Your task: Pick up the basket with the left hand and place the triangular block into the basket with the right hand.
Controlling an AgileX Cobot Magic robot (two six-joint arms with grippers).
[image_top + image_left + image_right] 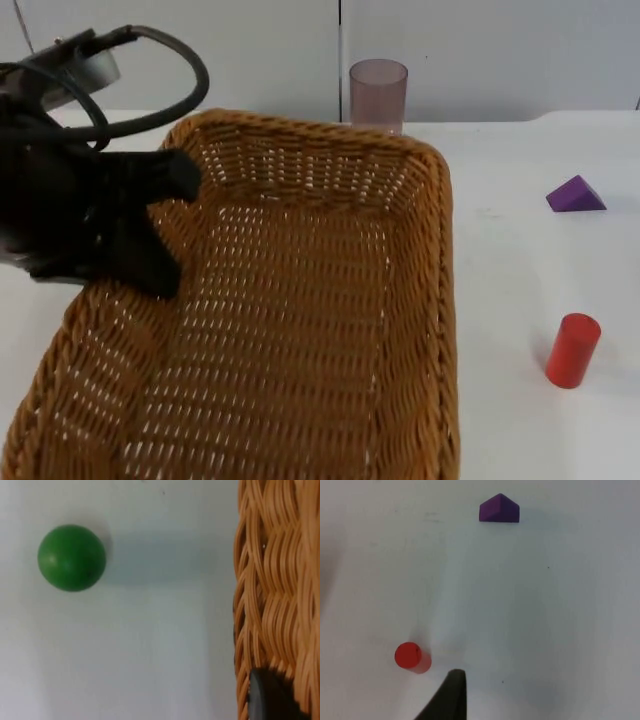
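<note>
The left end effector (150, 225) clamps the left rim of the woven wicker basket (300, 320), holding it ready to receive. The purple triangular block (575, 195) lies near the surface's right edge; the right end effector's opening cannot be told.

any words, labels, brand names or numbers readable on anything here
None: no text, label or number shows on the brown woven wicker basket, purple triangular block, red cylinder block, green ball, translucent pinkish plastic cup or white table top.
</note>
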